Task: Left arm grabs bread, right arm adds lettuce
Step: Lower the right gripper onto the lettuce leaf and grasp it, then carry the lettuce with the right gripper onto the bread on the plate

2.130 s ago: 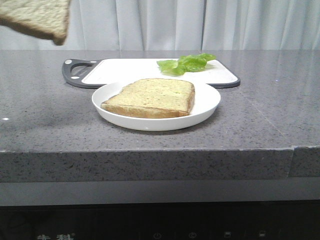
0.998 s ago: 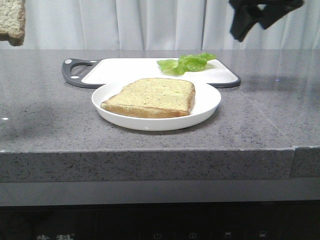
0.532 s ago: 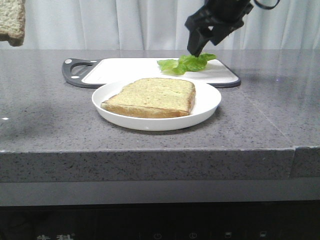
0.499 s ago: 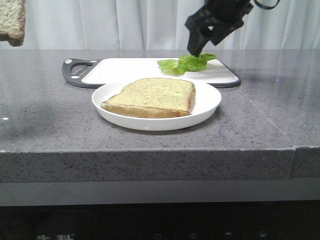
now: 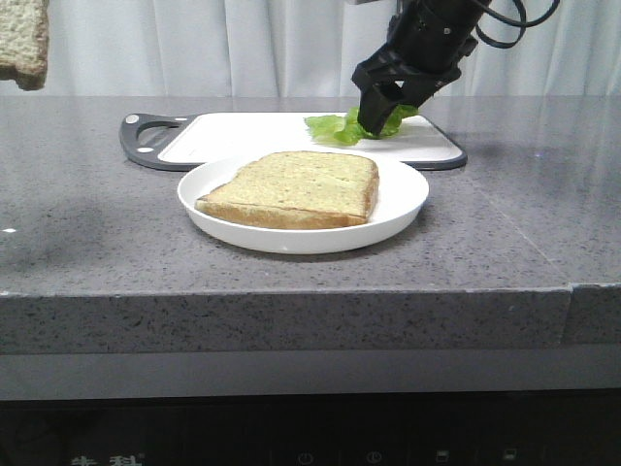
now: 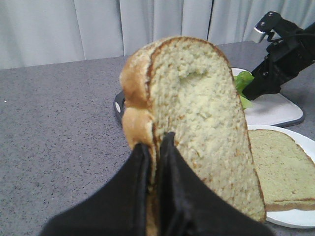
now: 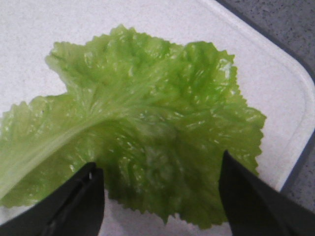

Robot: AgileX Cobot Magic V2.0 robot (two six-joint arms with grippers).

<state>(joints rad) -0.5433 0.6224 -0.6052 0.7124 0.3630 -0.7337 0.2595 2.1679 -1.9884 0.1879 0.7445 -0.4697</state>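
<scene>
Right arm's black blunt-tipped gripper (image 7: 160, 194) spread wide, crinkly bright green lettuce leaf (image 7: 142, 137) lying between and under its fingers, not yet pinched.

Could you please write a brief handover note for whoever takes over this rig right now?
Left gripper: shut on the bread, held up in the air left of the plate.
Right gripper: open, fingers either side of the lettuce, which lies on the cutting board.
A second slice lies on the plate.
Done: bread grabbed.
Left: close on the lettuce, lift it, add it.
</scene>
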